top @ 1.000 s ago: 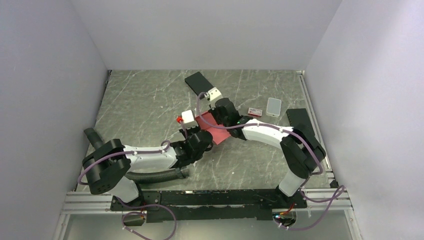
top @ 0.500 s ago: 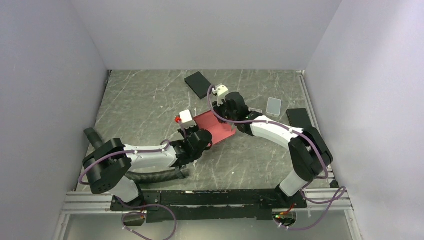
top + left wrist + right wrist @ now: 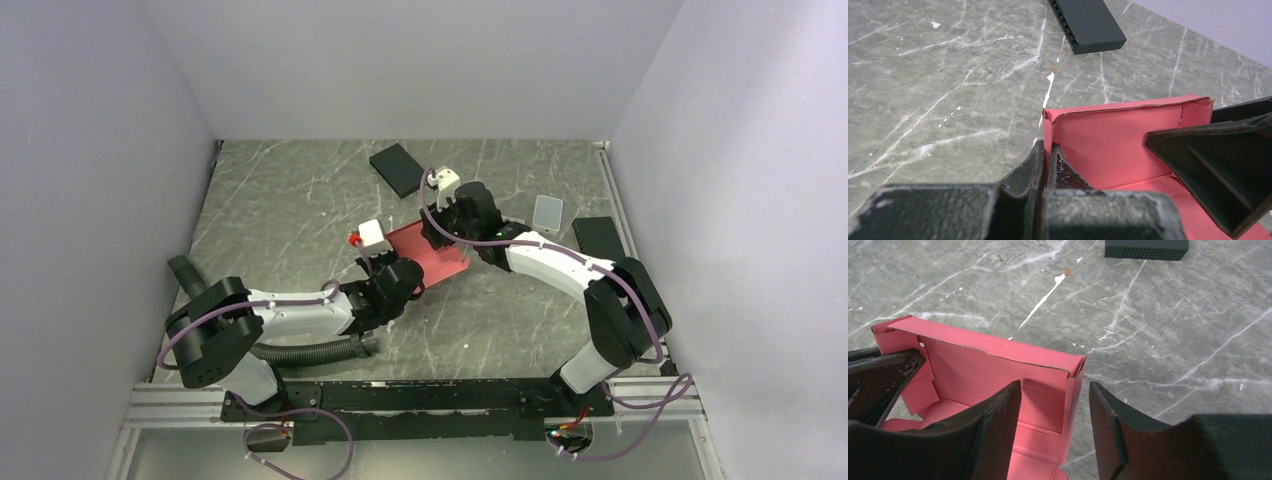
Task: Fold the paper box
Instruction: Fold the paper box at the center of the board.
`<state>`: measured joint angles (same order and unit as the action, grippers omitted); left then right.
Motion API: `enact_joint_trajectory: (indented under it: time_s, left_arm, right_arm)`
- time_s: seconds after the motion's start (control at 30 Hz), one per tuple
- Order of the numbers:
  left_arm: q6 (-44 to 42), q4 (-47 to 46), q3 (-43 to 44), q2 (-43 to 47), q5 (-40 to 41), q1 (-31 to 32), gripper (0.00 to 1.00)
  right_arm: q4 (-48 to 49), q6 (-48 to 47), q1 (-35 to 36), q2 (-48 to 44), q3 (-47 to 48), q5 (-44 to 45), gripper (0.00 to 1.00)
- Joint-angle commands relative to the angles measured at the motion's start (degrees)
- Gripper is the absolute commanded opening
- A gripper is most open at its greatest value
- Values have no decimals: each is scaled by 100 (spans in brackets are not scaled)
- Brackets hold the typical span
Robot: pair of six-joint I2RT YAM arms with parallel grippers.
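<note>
The paper box (image 3: 436, 256) is pinkish-red cardboard, lying mid-table with its walls partly raised. In the left wrist view my left gripper (image 3: 1046, 150) is shut on the box's (image 3: 1118, 130) left wall, which is pinched between the fingertips. From above, the left gripper (image 3: 404, 276) sits at the box's far-left corner. My right gripper (image 3: 1054, 387) is open and straddles the box's (image 3: 988, 365) right wall: one finger is inside and the other outside, neither pressing it. From above, the right gripper (image 3: 447, 228) is at the box's far-right corner.
A black flat box (image 3: 397, 168) lies beyond the paper box, also seen as the black box (image 3: 1088, 25) and the black box (image 3: 1146, 249). A pale small case (image 3: 547, 212) and another black slab (image 3: 597, 237) lie at the right. Grey walls enclose the table.
My right gripper has opened from shut and shifted toward the far right of the box. The box now shows more of its red surface. The left arm has stayed put.
</note>
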<state>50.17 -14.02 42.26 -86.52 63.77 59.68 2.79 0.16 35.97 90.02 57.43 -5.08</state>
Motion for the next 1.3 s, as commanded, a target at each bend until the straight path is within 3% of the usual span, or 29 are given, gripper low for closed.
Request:
enact_joint_trajectory:
  time_s: [0.0,0.13,0.2,0.23,0.33,0.43,0.6,0.73,0.97,1.1,1.27]
  left_arm:
    - [-280,-615,-130,138,155,-9,0]
    - [-748,-1170,-301,161,99,-9,0]
    - [-971,-1448,-366,162,63,-9,0]
    - [-1094,-1567,-403,162,47,-9,0]
    - [-1569,-2046,-543,147,-69,-9,0]
    - [-2292,-2862,-768,128,-379,-9,0]
    - [-3730,-4531,-1264,43,-1211,-5,0]
    - [-4493,-5144,-1474,37,-1918,-11,0]
    - [-5356,-4928,-1439,218,-2626,-18,0]
    - [-5071,-4164,-1343,497,-2901,-147,0]
    - [-4227,-3478,-1411,815,-3304,-360,0]
  right_arm:
    - [-35,196,-96,-307,40,-366,61]
    - [-110,133,-165,-465,66,-586,81]
    - [-179,48,-236,-590,90,-717,98]
    - [-239,-42,-273,-650,105,-789,99]
    - [-499,-430,-401,-822,160,-1122,100]
    - [-909,-1017,-592,-1019,258,-1996,100]
    - [-1848,-2227,-872,-1389,495,-3435,100]
    - [-2350,-2849,-907,-1497,552,-3916,100]
    - [-2712,-3095,-801,-1379,711,-3629,100]
    - [-2559,-3262,-550,-1545,588,-2806,98]
    - [-2336,-3486,-265,-1601,347,-2215,89]
